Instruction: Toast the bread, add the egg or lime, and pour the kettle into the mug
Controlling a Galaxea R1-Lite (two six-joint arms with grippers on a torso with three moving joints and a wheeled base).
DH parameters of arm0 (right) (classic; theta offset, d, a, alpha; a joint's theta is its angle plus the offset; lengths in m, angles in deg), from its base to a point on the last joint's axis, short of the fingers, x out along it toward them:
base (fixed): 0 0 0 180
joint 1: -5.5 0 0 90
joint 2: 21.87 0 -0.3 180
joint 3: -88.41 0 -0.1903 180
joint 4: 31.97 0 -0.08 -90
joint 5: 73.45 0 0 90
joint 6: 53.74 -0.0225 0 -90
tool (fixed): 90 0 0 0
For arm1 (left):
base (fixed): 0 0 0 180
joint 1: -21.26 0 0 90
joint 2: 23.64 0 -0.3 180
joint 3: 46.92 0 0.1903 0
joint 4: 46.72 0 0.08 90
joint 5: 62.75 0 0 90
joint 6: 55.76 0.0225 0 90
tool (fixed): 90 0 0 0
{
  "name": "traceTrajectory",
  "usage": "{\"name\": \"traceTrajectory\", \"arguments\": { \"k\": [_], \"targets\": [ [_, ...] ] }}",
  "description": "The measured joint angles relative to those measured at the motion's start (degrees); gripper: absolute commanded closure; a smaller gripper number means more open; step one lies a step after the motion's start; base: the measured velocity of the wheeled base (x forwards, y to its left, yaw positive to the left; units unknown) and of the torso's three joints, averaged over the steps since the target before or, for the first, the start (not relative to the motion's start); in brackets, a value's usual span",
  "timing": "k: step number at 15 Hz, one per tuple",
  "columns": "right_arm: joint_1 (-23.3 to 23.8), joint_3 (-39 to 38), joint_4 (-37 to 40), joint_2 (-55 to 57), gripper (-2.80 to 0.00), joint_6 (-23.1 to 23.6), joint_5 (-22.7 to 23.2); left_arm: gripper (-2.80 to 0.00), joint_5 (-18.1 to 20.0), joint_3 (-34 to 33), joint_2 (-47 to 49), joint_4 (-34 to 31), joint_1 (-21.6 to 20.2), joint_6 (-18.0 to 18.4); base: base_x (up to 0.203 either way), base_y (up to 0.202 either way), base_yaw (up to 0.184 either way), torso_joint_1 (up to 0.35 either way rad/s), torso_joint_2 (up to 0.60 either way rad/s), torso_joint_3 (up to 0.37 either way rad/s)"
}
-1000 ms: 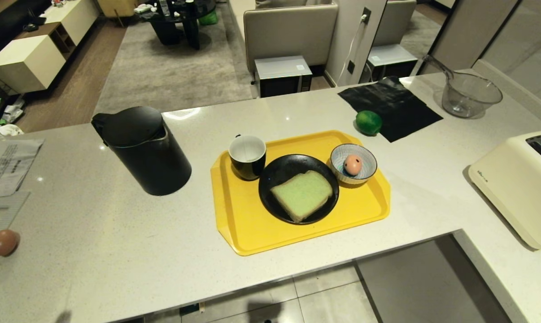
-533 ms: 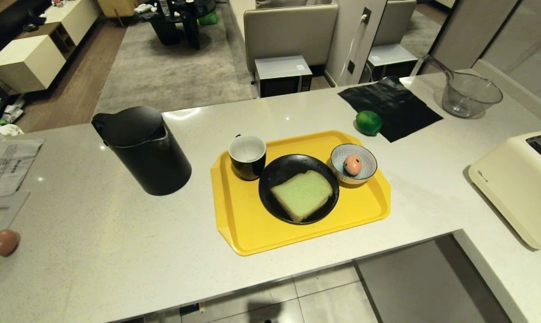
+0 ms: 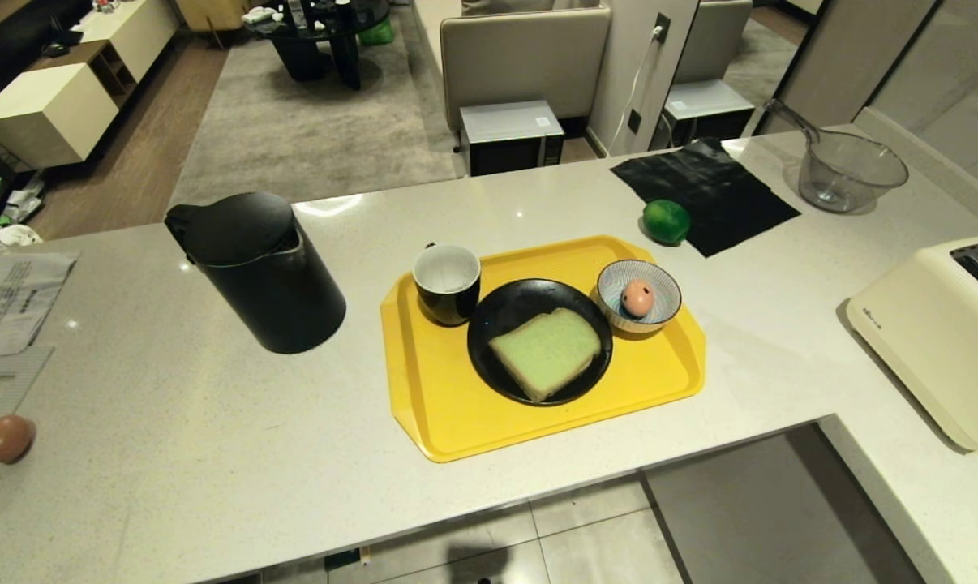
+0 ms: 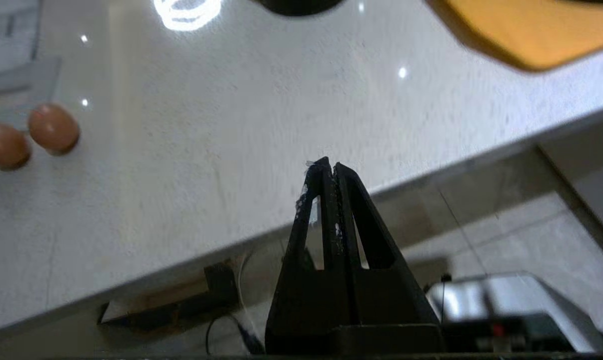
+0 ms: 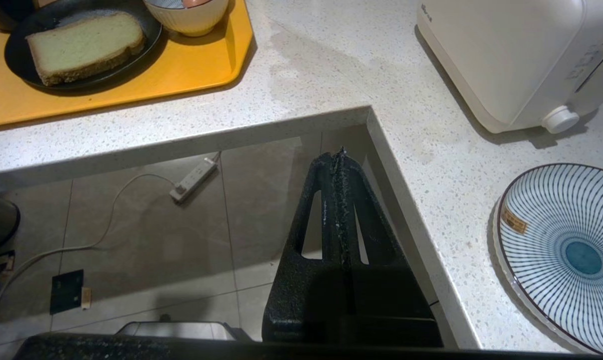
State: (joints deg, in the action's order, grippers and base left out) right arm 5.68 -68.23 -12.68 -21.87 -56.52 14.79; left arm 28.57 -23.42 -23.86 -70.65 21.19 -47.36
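Observation:
The pale green bread lies on a black plate on the yellow tray. A black mug with a white inside stands on the tray's far left corner. The pinkish egg sits in a small striped bowl. The lime rests on the counter beside a black cloth. The black kettle stands left of the tray. My left gripper is shut and empty, low by the counter's near edge. My right gripper is shut and empty, below the counter's inner corner. Neither arm shows in the head view.
A cream toaster stands on the right counter, a striped plate nearer me. A glass bowl and black cloth lie at the far right. Two brown eggs and papers sit at the left.
A faint shadow at the counter's near left edge has gone. The objects on the counter have not moved.

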Motion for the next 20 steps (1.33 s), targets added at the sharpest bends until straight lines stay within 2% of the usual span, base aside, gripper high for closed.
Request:
{"name": "traceTrajectory", "arguments": {
  "k": [1,3,7,20],
  "targets": [
    [0.0,0.0,0.0,0.0,0.0,0.0,0.0,0.0,0.4,0.2,0.0,-0.7,0.0,0.4,0.0,0.0,0.0,0.0,0.0,0.0],
    [0.0,0.0,0.0,0.0,0.0,0.0,0.0,0.0,0.9,0.3,0.0,-0.4,0.0,-0.9,0.0,0.0,0.0,0.0,0.0,0.0],
    [0.0,0.0,0.0,0.0,0.0,0.0,0.0,0.0,-0.4,0.0,0.0,0.4,0.0,-7.1,0.0,0.0,0.0,0.0,0.0,0.0],
    [0.0,0.0,0.0,0.0,0.0,0.0,0.0,0.0,-0.6,0.0,0.0,0.6,0.0,-7.6,0.0,0.0,0.0,0.0,0.0,0.0]
  ]
}}
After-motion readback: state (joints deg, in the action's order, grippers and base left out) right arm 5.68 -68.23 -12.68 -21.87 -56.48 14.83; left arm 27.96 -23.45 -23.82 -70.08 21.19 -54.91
